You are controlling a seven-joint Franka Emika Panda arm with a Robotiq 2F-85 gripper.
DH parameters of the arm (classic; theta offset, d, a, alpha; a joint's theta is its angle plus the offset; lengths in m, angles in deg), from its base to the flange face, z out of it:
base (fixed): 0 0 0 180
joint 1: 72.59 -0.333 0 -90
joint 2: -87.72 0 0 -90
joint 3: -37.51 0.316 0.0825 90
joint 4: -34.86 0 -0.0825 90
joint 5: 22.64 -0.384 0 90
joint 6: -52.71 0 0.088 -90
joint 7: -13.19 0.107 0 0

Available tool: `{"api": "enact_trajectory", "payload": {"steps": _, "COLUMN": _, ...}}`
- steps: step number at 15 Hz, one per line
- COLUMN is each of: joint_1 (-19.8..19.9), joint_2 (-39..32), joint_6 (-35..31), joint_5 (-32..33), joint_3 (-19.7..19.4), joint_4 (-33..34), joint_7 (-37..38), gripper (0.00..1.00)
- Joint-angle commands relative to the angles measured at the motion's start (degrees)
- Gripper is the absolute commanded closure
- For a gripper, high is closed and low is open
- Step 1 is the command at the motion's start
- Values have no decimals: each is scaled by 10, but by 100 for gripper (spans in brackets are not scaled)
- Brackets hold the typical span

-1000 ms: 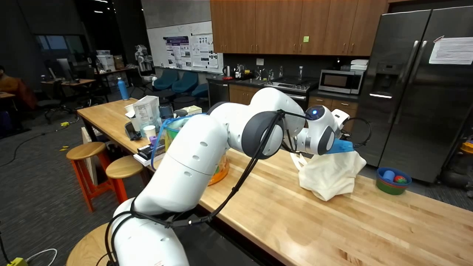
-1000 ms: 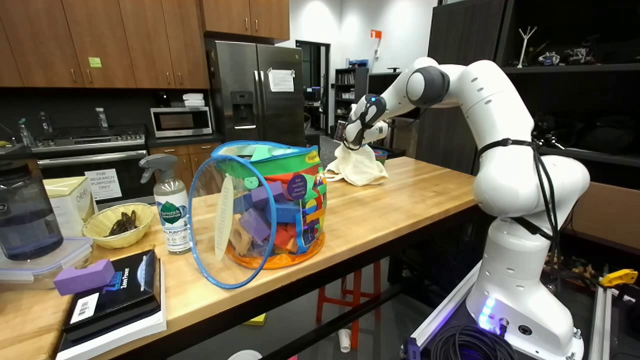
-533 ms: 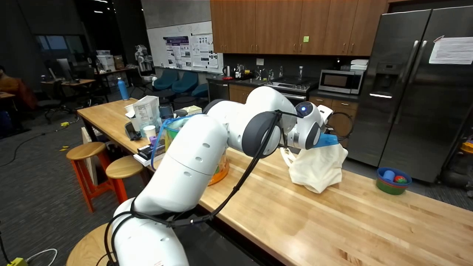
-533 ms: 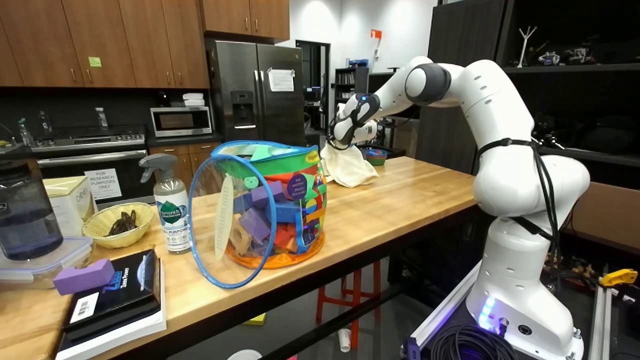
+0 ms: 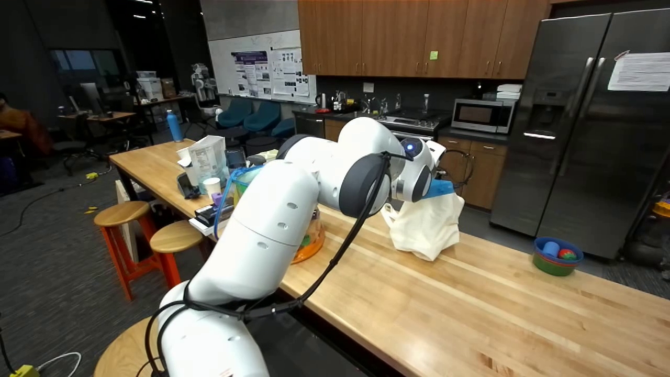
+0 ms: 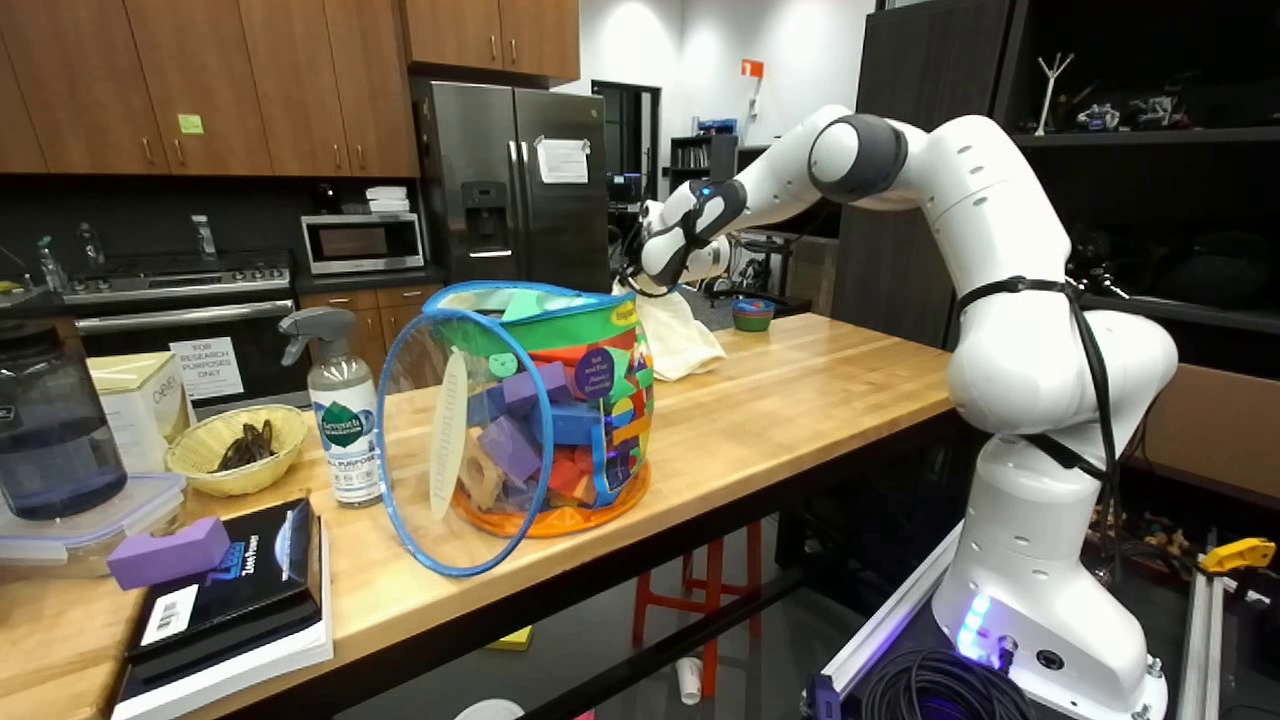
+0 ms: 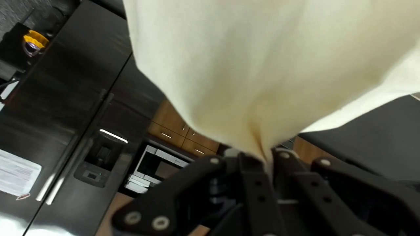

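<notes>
A cream cloth bag (image 5: 426, 230) hangs from the arm's end over the wooden table (image 5: 497, 314). A loose strap (image 5: 390, 214) shows at its side. My gripper (image 7: 269, 165) is shut on the bag's gathered cloth, which fills the top of the wrist view (image 7: 249, 75). A blue piece (image 5: 438, 188) shows where the bag meets the arm's end. In an exterior view the bag (image 6: 682, 340) is partly hidden behind a clear toy tub. The bag's lower end touches the table.
The toy tub (image 6: 590, 322) with a blue rim holds several foam blocks. Stacked bowls (image 5: 554, 268) with small toys stand near the table's far edge. A spray bottle (image 6: 345, 430), a yellow basket (image 6: 205, 482) and a purple block (image 6: 170, 553) on books stand beside the tub.
My gripper has moved left in both exterior views, away from the stacked bowls and toward the toy tub. The bag has moved with it and is now partly behind the tub.
</notes>
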Motion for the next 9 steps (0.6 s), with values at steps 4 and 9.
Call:
{"api": "enact_trajectory", "payload": {"steps": 4, "joint_1": -38, "joint_2": 54, "joint_6": -7, "joint_5": 6, "joint_3": 5, "joint_4": -59, "joint_7": 4, "gripper": 99}}
{"api": "enact_trajectory", "payload": {"steps": 9, "joint_1": -76, "joint_2": 79, "joint_6": -3, "joint_5": 3, "joint_3": 8, "joint_4": -86, "joint_7": 7, "gripper": 99}}
